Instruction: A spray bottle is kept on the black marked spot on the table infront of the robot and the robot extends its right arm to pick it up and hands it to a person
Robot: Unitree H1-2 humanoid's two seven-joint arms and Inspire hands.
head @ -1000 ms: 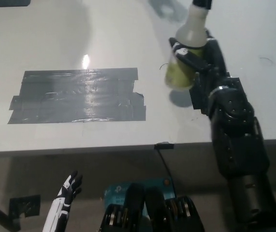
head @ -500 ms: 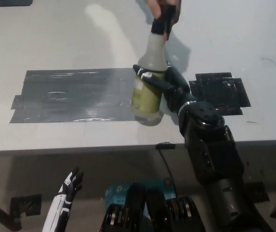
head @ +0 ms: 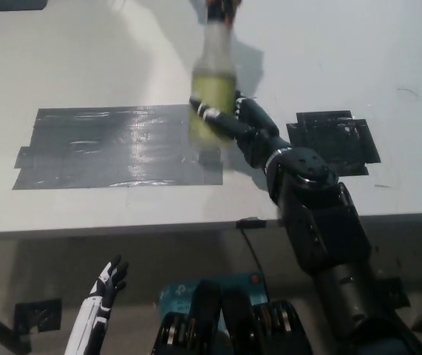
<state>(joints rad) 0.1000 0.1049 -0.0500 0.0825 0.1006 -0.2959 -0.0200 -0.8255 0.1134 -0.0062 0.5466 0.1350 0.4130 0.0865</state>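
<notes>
A spray bottle [head: 212,92] with yellow-green liquid and a black top is held upright above the white table [head: 122,44]. My black right hand [head: 233,127] is shut around its lower body. A person's hand [head: 220,7] at the top edge holds the bottle's black spray head. The bottle hangs over the right end of a large grey tape patch [head: 114,146]. To the right, the small black marked spot [head: 332,142] is bare. My white left hand [head: 106,285] rests low at the lower left, below the table edge, fingers apart.
The table's front edge [head: 159,225] runs across the middle of the picture. A small black clip and cable [head: 250,225] sit at that edge. A teal object [head: 196,288] lies below the table.
My right arm has carried the bottle leftward and a little toward me, off the black spot toward the grey tape. The person's hand came in and took the spray head.
</notes>
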